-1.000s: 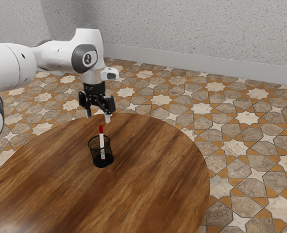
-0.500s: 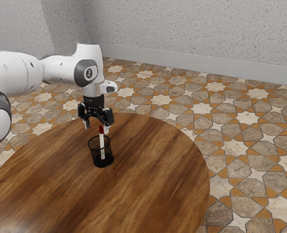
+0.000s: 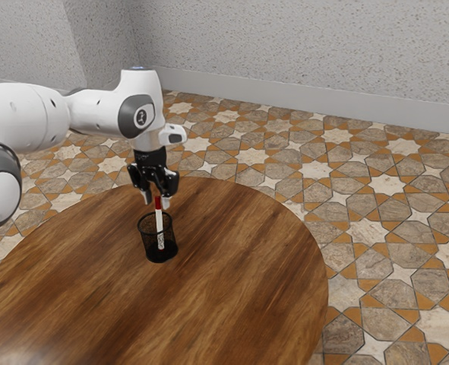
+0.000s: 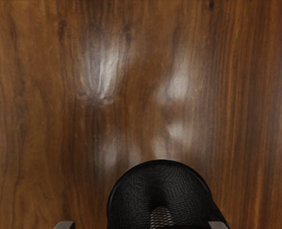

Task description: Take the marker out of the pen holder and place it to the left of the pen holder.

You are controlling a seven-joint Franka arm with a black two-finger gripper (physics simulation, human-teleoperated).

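Wood-grained desk [image 3: 243, 262] is bearing the mesh pen holder [image 3: 149, 243]; I'm holding my fingers [image 3: 166, 204] spread beside the red marker cap [image 3: 158, 203], needing to centre, pinch, then lift straight.

exterior view: white jointed robot arm [image 3: 19, 114], cut off by the exterior view's left edge; round brown wooden desk [image 3: 232, 289], cut off at its lower edge. red-capped white marker [image 3: 159, 218]: lower part veiled by black mesh pen holder [image 3: 150, 245]; markings too small to read. wrist view: holder and jaws cut off by lower edge.
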